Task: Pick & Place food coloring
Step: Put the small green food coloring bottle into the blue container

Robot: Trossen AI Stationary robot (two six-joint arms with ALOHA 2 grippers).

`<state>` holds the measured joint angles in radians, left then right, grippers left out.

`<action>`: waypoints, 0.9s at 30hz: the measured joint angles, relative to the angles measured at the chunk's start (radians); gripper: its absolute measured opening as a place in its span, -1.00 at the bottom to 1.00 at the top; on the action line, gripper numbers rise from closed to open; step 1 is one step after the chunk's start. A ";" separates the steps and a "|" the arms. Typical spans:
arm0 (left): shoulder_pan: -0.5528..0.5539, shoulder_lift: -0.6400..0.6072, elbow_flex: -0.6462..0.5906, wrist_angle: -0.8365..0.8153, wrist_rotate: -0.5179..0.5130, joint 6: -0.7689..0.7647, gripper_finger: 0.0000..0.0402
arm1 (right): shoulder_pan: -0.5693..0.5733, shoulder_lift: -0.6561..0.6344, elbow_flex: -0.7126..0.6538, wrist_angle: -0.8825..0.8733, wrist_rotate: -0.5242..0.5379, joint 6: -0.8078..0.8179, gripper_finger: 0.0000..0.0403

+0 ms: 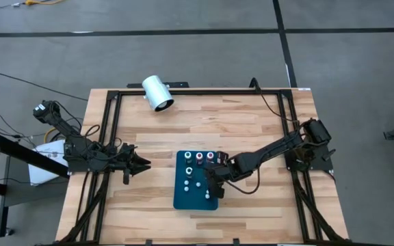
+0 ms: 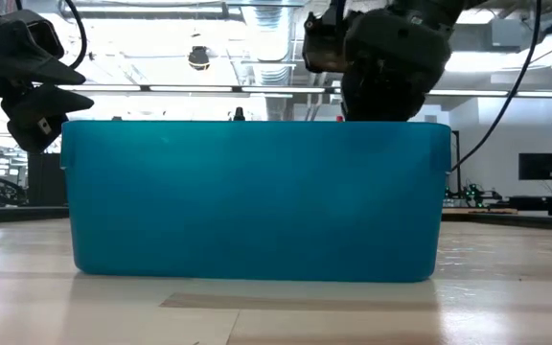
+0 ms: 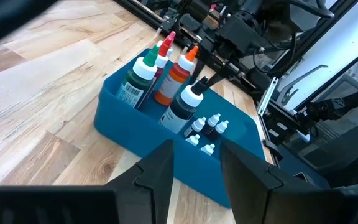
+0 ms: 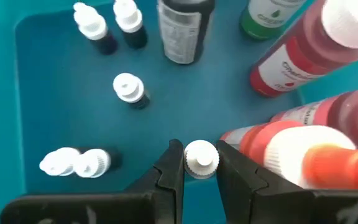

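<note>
A teal bin (image 1: 183, 198) stands mid-table and holds large green (image 3: 137, 81), red (image 3: 164, 51), orange (image 3: 178, 73) and dark (image 3: 182, 107) food coloring bottles. Several tiny white-capped ones (image 4: 128, 88) share the bin. My right gripper (image 4: 200, 153) reaches down into the bin beside the large bottles, shut on one tiny bottle (image 4: 200, 160). My left gripper (image 3: 194, 167) waits open and level left of the bin, showing in the high view (image 1: 141, 162). In the low view the bin's wall (image 2: 257, 201) hides the bottles. My right gripper pinches the tiny bottle's white cap (image 4: 190, 163) between its two fingers (image 4: 169, 169), one on each side. The fingers slant steeply down from the table's right. The bottle stands upright under them. Whether its base is on the bin's floor I cannot tell.
A large white cylinder (image 1: 158, 93) lies on its side near the table's far edge. The orange bottle (image 4: 328, 155) and red bottle (image 4: 291, 56) stand close beside my right gripper. Five other tiny bottles (image 4: 73, 162) stand on the bin's floor. Bare wood lies around the bin.
</note>
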<state>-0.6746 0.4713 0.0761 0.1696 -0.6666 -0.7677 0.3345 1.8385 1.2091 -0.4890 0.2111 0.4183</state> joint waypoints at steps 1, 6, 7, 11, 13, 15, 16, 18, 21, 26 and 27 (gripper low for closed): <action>0.000 0.000 0.000 0.000 0.000 0.000 -0.40 | 0.004 0.000 0.000 0.001 -0.001 0.000 -0.68; 0.000 0.000 0.000 -0.005 0.000 0.000 -0.40 | 0.021 0.000 0.000 0.004 -0.028 0.000 -0.68; 0.000 0.000 0.000 -0.005 0.000 0.000 -0.40 | 0.023 0.000 0.000 0.004 -0.032 0.000 -0.68; 0.000 0.000 0.000 -0.006 0.000 0.001 -0.40 | 0.024 0.000 0.000 0.008 -0.029 0.004 -0.68; 0.000 0.000 0.000 -0.006 0.000 0.001 -0.40 | 0.018 0.002 0.000 0.018 -0.030 0.019 -0.68; 0.000 0.000 0.000 -0.006 0.001 0.001 -0.40 | 0.012 0.017 0.001 0.044 -0.046 0.026 -0.68; 0.000 0.000 0.000 -0.006 0.001 0.001 -0.40 | 0.010 0.020 -0.001 0.039 -0.056 0.027 -0.68; 0.000 0.000 0.000 -0.005 0.002 0.000 -0.40 | 0.011 0.042 0.003 0.068 -0.069 0.029 -0.68; 0.000 0.000 0.000 -0.003 0.004 0.000 -0.40 | 0.019 0.065 0.004 0.069 -0.072 0.049 -0.68; 0.000 0.000 0.000 -0.006 0.005 0.000 -0.40 | 0.025 0.081 0.015 0.076 -0.074 0.053 -0.61; 0.000 0.000 0.000 -0.007 0.005 0.000 -0.40 | 0.025 0.081 0.016 0.079 -0.074 0.053 -0.59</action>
<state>-0.6746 0.4713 0.0761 0.1623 -0.6615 -0.7677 0.3595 1.9194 1.2252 -0.4097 0.1372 0.4709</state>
